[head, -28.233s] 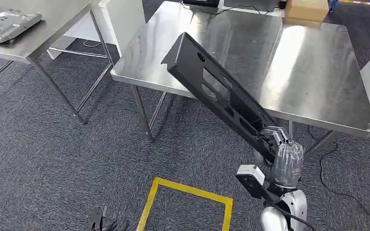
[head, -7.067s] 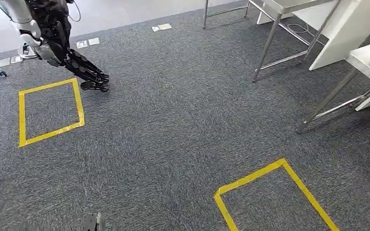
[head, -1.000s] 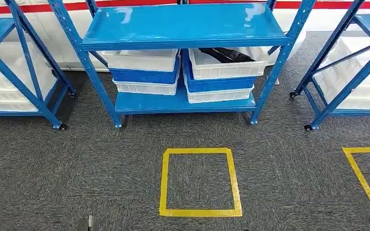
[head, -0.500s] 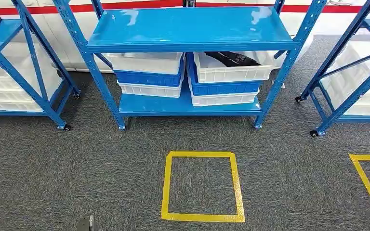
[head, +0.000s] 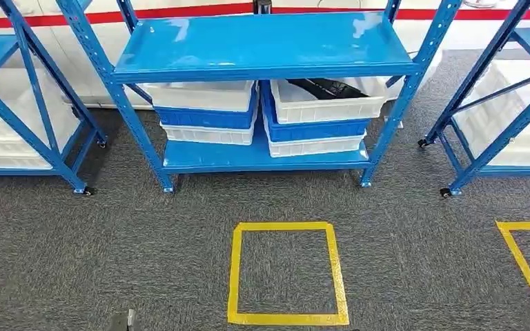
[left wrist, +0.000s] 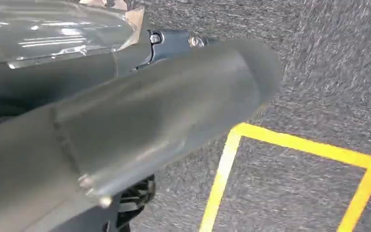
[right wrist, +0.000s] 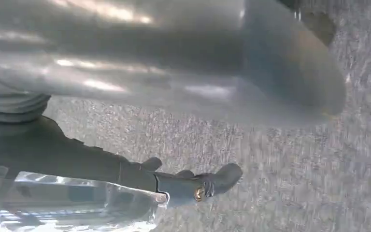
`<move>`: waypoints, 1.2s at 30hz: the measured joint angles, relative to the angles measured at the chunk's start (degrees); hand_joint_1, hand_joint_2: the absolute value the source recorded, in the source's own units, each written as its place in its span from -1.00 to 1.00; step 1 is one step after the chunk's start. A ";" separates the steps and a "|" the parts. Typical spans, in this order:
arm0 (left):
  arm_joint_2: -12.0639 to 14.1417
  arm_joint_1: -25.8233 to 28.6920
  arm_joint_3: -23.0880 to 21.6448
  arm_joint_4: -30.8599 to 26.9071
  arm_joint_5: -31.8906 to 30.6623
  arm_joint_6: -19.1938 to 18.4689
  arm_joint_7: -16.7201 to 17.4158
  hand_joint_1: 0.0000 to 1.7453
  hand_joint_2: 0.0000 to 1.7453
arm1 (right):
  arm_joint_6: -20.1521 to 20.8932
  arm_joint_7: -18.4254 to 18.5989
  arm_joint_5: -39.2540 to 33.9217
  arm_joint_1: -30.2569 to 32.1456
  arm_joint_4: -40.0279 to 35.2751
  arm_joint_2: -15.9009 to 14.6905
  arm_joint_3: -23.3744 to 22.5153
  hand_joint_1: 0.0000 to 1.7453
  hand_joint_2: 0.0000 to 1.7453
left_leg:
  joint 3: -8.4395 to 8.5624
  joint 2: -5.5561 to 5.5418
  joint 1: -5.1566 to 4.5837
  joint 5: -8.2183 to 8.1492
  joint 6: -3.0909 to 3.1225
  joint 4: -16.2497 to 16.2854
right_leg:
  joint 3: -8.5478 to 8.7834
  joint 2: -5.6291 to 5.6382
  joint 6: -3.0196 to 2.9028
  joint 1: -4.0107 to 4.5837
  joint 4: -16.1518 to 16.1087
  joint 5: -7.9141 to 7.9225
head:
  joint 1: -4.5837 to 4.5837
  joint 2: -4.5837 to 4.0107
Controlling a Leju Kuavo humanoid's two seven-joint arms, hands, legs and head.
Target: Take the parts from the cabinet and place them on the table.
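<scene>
Your robot faces the blue cabinet (head: pixel 262 48); a dark part (head: pixel 324 87) lies in the upper white bin (head: pixel 328 103) on its lower shelf, not yet taken. Left hand (left wrist: pixel 140 121) and right hand (right wrist: pixel 183 72) hang over carpet, open and empty

- No text, label, brand name, number or sign could be read in any of the views.
- Blue shelving (head: pixel 262 45): no lettering was found on its shelves or posts.
- White crates (head: pixel 328 103) and blue crates (head: pixel 207 116): no markings were legible on their walls.
- Yellow tape square (head: pixel 286 272) on the carpet: plain, with no characters.
- Red stripe (head: pixel 200 10) on the wall behind the shelving: plain, no writing was made out.
</scene>
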 joint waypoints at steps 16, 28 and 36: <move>-0.28 0.35 0.02 0.00 0.00 0.02 0.22 -1.00 -1.00 | 0.00 0.02 -0.02 0.36 0.07 -0.39 -0.39 -1.00 -1.00 | 6.50 -0.70 0.72 -3.52 -1.65 0.26 | -4.47 -0.31 -1.19 -0.71 0.33 1.90 | 0.92 0.00; 0.18 0.49 0.00 0.00 0.00 0.02 0.24 -1.00 -1.00 | 0.00 0.00 0.02 0.31 0.09 0.11 -0.50 -1.00 -1.00 | -1.32 -1.13 -1.11 1.22 1.80 1.40 | 0.38 0.38 -2.31 1.01 -0.99 -1.59 | 0.92 0.00; -0.28 0.30 0.02 0.00 -0.07 0.04 0.44 -1.00 -1.00 | 0.11 0.00 0.07 -0.28 0.09 0.00 -0.48 -1.00 -1.00 | 2.97 -0.98 -0.71 0.37 2.85 -1.20 | -5.89 0.32 -1.18 0.66 13.75 -6.73 | 1.02 0.00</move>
